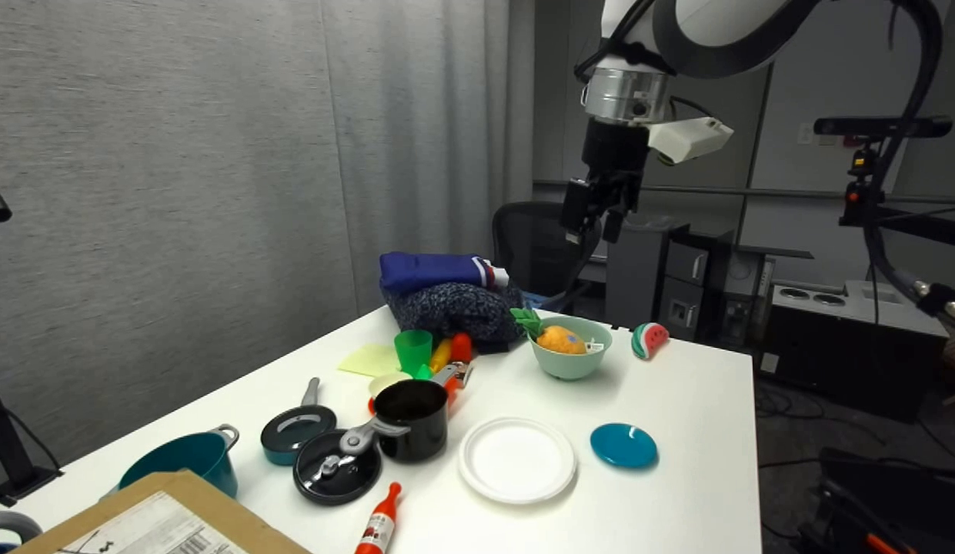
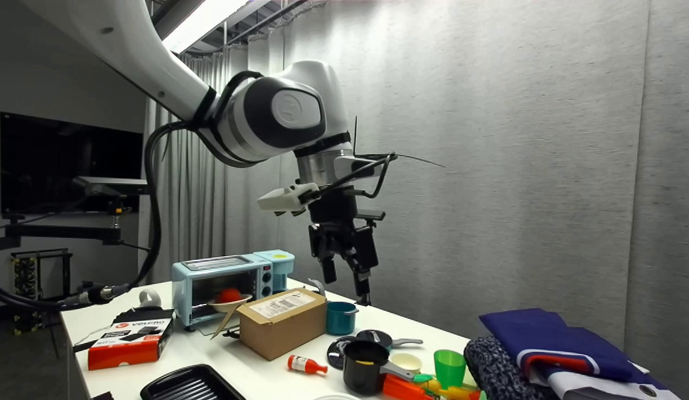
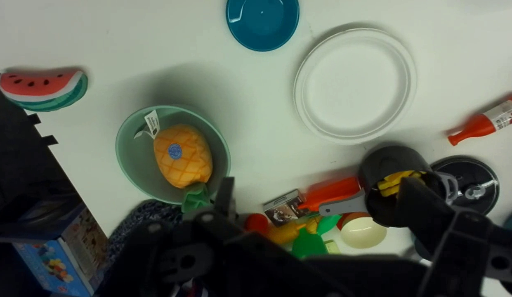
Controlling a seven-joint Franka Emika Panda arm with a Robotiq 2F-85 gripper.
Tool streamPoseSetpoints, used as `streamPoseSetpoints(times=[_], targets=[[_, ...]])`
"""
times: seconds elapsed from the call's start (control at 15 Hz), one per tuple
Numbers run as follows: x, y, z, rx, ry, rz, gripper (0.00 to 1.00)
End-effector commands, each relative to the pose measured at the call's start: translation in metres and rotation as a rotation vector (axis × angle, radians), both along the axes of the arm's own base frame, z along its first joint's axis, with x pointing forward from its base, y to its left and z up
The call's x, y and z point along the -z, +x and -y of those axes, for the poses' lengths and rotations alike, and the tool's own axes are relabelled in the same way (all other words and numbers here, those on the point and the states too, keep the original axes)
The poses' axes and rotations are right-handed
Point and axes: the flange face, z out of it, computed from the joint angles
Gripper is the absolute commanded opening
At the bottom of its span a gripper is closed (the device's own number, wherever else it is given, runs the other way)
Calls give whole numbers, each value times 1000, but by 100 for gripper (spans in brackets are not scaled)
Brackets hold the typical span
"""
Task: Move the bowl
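the bowl [image 1: 568, 365] sits upright on the white desk [image 1: 677, 508]: pale green, with an orange toy pineapple [image 3: 183, 159] lying in it. in the wrist view the pineapple's green leaves [image 3: 194, 196] reach over the rim at five o'clock, and a white tag [image 3: 152, 122] stands by the rim at eleven. the fingers [image 1: 612, 225] are spread wide apart and hang in the air, well clear of the bowl; in an exterior view they stand at twelve o'clock from it.

taking the bowl as the middle of the dial, the wrist view has a toy watermelon slice [image 3: 43, 90] at ten o'clock, near the desk's edge, a small blue dish [image 3: 263, 24] at one, and a white plate [image 3: 355, 86] a little past two. at three is a black pot [image 3: 377, 163] with yellow pieces [image 3: 391, 183] inside, a black lid [image 3: 472, 177] just beside it, and near these a red bottle [image 3: 478, 125] on its side, neck toward eight.

in an exterior view a speckled dark cloth [image 1: 454, 312] lies near the bowl at about ten o'clock, a folded blue cloth [image 1: 427, 271] on top. in an exterior view, counted from a cardboard box [image 2: 283, 330], a light blue toaster oven [image 2: 182, 294] is at ten o'clock, a red box marked velcro [image 2: 125, 354] at nine, a ridged black pan [image 2: 191, 384] at eight, a teal pot [image 2: 338, 322] at three.
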Motion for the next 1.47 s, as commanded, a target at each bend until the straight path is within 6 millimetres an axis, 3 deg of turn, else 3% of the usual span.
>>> streamPoseSetpoints(times=[0.0, 0.13, 0.27, 0.33, 0.6, 0.67, 0.87, 1.27, 1.4], targets=[[1, 3, 3, 5, 1, -3, 100], [4, 3, 4, -8, 4, -10, 100], [24, 13, 21, 34, 1, -28, 100], [44, 27, 8, 71, 2, -29, 100], [78, 62, 0, 231, 22, 19, 100], [71, 39, 5, 172, 28, -7, 100], [88, 57, 0, 216, 33, -2, 100], [83, 60, 1, 221, 33, 9, 100], [107, 64, 4, 189, -15, -64, 100]])
